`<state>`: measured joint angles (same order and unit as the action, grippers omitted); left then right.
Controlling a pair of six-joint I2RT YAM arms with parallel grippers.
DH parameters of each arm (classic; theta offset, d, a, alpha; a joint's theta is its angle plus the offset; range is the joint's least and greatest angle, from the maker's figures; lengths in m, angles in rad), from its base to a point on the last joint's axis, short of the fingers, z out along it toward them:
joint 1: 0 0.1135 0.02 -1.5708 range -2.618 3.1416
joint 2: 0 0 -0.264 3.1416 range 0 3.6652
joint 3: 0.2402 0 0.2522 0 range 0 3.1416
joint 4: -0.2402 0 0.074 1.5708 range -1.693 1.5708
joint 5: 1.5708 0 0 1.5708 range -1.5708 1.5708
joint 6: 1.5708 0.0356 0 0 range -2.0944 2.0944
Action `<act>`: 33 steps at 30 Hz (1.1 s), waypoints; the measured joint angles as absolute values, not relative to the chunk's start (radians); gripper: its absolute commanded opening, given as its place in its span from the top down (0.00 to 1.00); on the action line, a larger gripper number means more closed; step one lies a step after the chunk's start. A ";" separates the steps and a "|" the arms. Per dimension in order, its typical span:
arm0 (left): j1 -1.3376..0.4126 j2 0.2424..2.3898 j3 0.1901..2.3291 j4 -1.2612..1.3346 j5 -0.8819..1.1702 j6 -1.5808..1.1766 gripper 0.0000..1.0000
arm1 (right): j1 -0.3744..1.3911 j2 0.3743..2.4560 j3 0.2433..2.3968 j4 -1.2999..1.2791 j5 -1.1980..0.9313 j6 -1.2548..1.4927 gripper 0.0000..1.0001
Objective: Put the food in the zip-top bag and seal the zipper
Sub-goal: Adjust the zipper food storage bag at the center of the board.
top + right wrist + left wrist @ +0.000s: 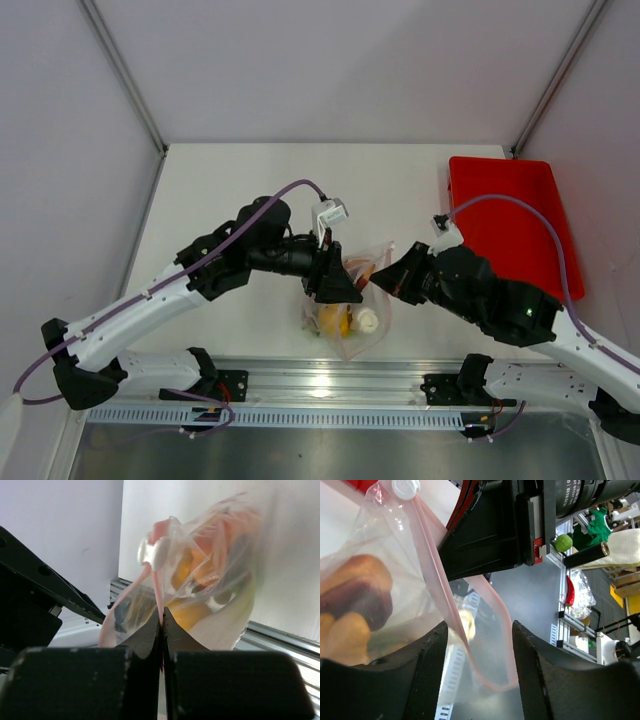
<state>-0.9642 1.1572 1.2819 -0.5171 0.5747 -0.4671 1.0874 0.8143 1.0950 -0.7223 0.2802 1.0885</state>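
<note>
The clear zip-top bag (352,343) hangs between both grippers near the table's front edge, with the food (336,320) inside: yellow, orange and white pieces. In the left wrist view a dark red piece (355,600) and tan balls (340,637) press against the plastic. My right gripper (162,625) is shut on the pink zipper (158,592), just below its white slider (154,554). My left gripper (480,672) stands open. A loop of the zipper (434,570) hangs between its jaws without touching them. From above, the left gripper (343,290) is over the bag's left side and the right gripper (386,279) is at its upper right.
A red tray (510,225) lies at the back right of the table. The aluminium rail (330,385) with both arm bases runs just in front of the bag. White walls close in the table on three sides.
</note>
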 measured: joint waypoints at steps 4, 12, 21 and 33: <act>-0.982 1.144 1.279 -0.522 0.529 -0.449 0.32 | 1.092 0.813 1.103 -0.719 0.305 1.125 1.00; -1.086 1.127 1.275 -0.534 0.331 -0.426 0.22 | 1.157 0.811 1.104 -0.712 0.394 1.237 1.00; -1.185 1.136 1.272 -0.543 0.152 -0.397 0.13 | 1.223 0.843 1.122 -0.725 0.509 1.310 1.00; -1.304 1.193 1.314 -0.587 -0.093 -0.380 0.19 | 1.278 0.877 1.153 -0.775 0.627 1.403 1.00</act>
<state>-1.3037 1.1927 1.3140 -0.5869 -0.0933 -0.3801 1.2778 0.8772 1.1530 -0.7753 0.6270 1.4033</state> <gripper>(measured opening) 0.845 0.002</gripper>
